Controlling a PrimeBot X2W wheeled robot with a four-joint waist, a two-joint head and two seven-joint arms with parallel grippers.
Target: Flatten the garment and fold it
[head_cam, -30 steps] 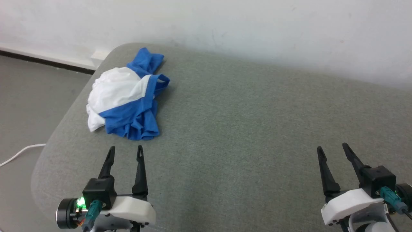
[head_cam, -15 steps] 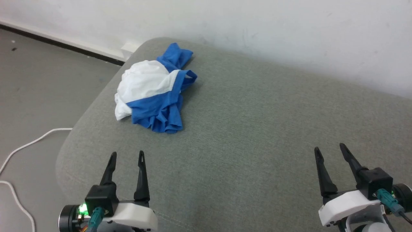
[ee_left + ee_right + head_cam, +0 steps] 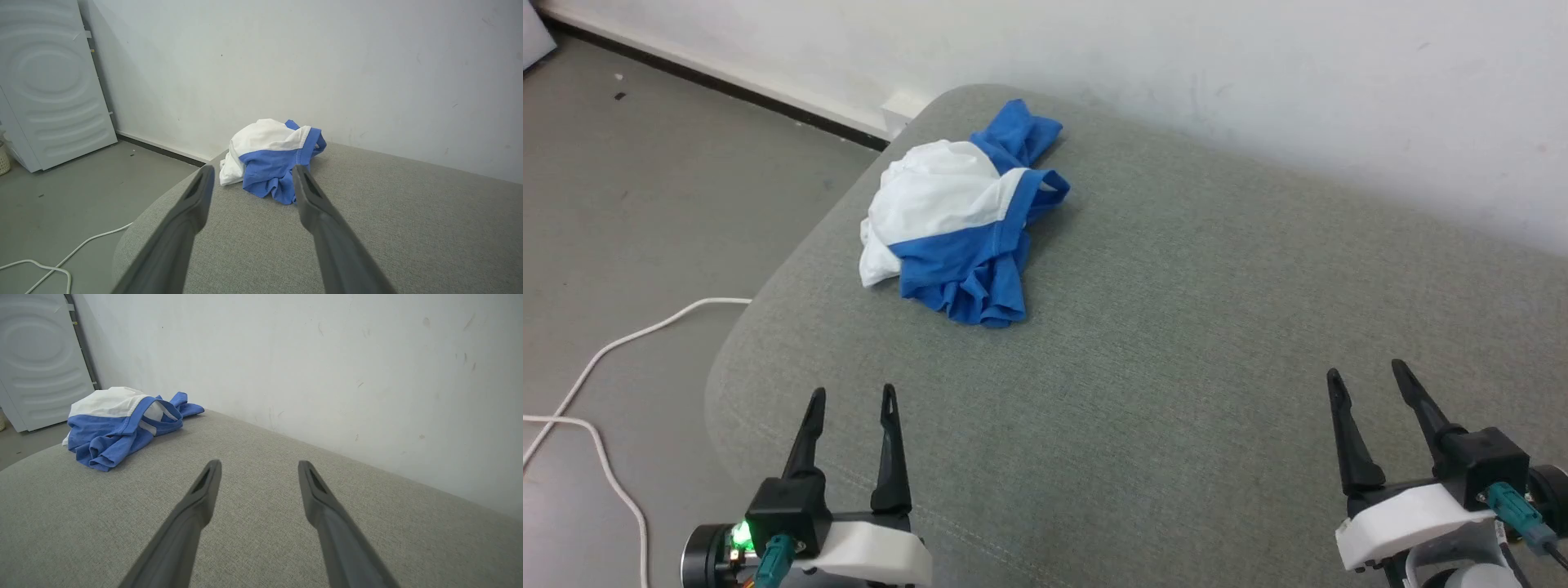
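Note:
The garment (image 3: 960,224) lies crumpled in a white and royal-blue heap at the far left corner of a grey fabric surface (image 3: 1176,343). In the left wrist view the garment (image 3: 269,157) sits straight ahead, beyond the fingertips. The right wrist view has the garment (image 3: 118,424) at far left. My left gripper (image 3: 854,394) hovers near the front left edge, open and empty, well short of the heap. My right gripper (image 3: 1365,371) is open and empty at the front right, far from the cloth.
A white wall (image 3: 1176,98) runs behind the grey surface. Grey floor (image 3: 645,204) lies to the left, with a white cable (image 3: 596,367) on it. A white ribbed appliance (image 3: 45,90) stands against the wall at left.
The whole head picture has shifted, so the camera turned left and the garment now sits nearer the middle. Both grippers stay open.

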